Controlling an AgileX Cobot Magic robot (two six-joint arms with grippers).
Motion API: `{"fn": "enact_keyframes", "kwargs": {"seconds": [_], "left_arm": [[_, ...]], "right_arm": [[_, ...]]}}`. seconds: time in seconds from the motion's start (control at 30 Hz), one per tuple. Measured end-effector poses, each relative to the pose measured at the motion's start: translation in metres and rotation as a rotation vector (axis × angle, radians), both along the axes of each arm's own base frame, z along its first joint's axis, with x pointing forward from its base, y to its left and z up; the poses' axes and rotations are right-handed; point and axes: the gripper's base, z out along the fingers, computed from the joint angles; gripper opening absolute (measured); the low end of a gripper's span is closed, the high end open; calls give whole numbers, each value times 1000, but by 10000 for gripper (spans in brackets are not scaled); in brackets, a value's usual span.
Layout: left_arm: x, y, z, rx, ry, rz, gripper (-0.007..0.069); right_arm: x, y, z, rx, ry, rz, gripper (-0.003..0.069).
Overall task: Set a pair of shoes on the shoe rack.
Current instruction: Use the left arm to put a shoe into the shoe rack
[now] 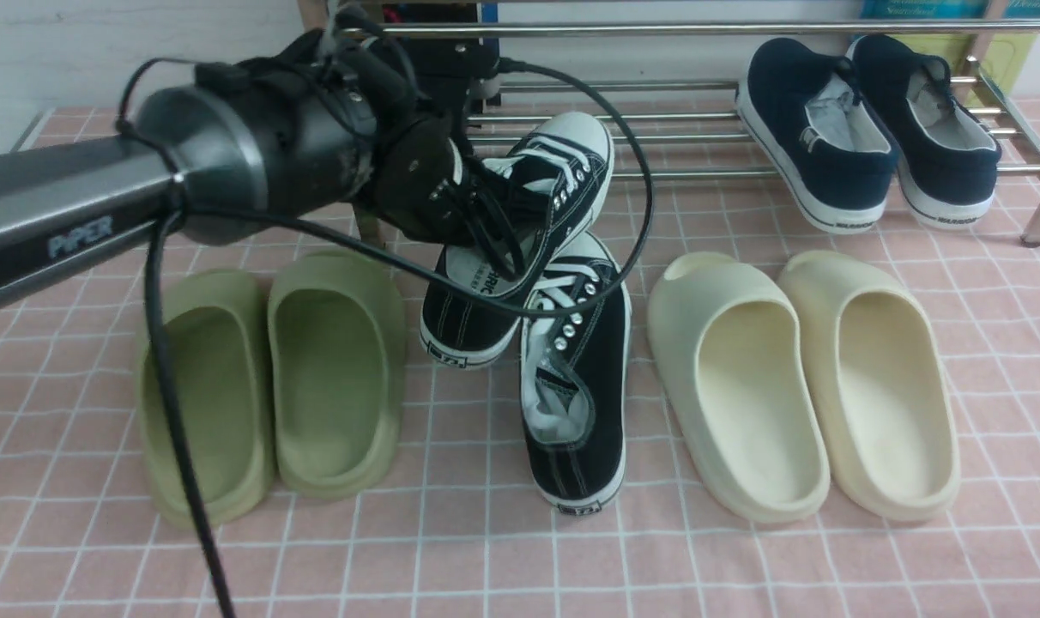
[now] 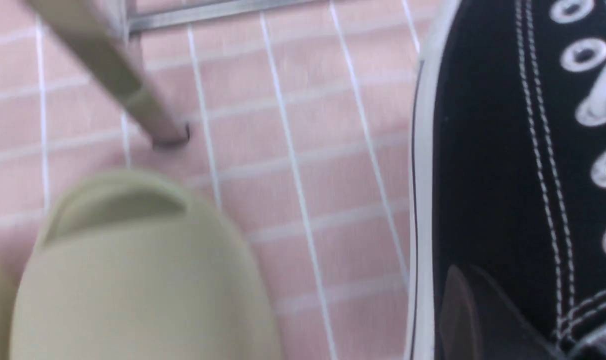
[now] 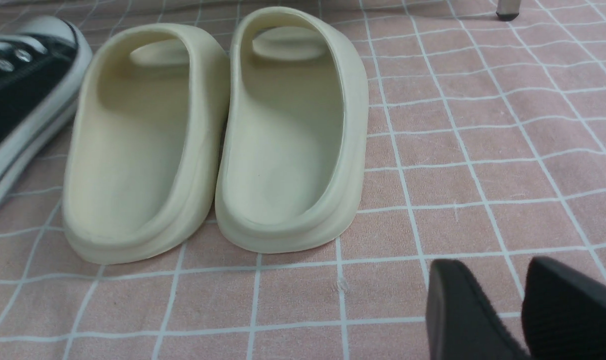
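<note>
My left gripper [image 1: 473, 219] is shut on one black sneaker [image 1: 563, 172] at its opening. That shoe hangs tilted above the cloth, white toe cap up and pointing at the chrome shoe rack [image 1: 700, 86]. In the left wrist view its black canvas side [image 2: 483, 150] fills the right third of the frame, with one dark finger [image 2: 458, 310] pressed on it. The other black sneaker [image 1: 576, 386] lies flat on the cloth just below, toe under the lifted one. My right gripper [image 3: 503, 300] is open over bare cloth, holding nothing, and is out of the front view.
Two navy slip-ons [image 1: 816, 137] [image 1: 932, 129] sit on the rack's right half. Green slides [image 1: 271, 386] lie left of the sneakers, cream slides [image 1: 803, 386] to the right. A rack leg [image 2: 133, 100] stands near the green slide [image 2: 133, 280]. Pink checked cloth covers the floor.
</note>
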Motion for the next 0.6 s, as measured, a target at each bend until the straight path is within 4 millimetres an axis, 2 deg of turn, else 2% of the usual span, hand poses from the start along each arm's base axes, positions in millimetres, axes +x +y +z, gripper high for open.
{"fn": "enact_keyframes", "kwargs": {"seconds": [0.1,0.27,0.47,0.6], "left_arm": [[23,-10,-11,13,-18,31,15],[49,-22,-15,0,-66,77,15],[66,-29,-6,-22,-136,100,15],[75,-26,-2,-63,-171,117,15]], "right_arm": [[0,0,0,0,0,0,216],[0,0,0,0,0,0,221],[0,0,0,0,0,0,228],[0,0,0,0,0,0,232]]}}
